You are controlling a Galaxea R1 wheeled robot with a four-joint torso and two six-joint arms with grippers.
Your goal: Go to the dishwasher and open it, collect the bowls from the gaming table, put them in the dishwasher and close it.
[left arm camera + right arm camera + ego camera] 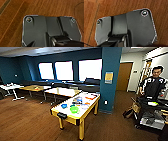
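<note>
The gaming table (70, 119), white-topped with a yellow and black edge on yellow legs, stands in the middle of the head view, a few steps ahead. A blue bowl (64, 106) and a green bowl (74, 109) sit on its near end. Flat colourful items lie further back on its top. The dishwasher is out of view. Both wrist views look down on brown wooden floor (12, 25) under the robot's dark plates, with nothing of the task near them.
A teal pillar (110, 79) rises just right of the table's far end. Wooden-topped tables (62, 92) and a white table (10, 86) stand behind at the left under the windows. At the right a person (152, 84) stands behind a dark cart (150, 117).
</note>
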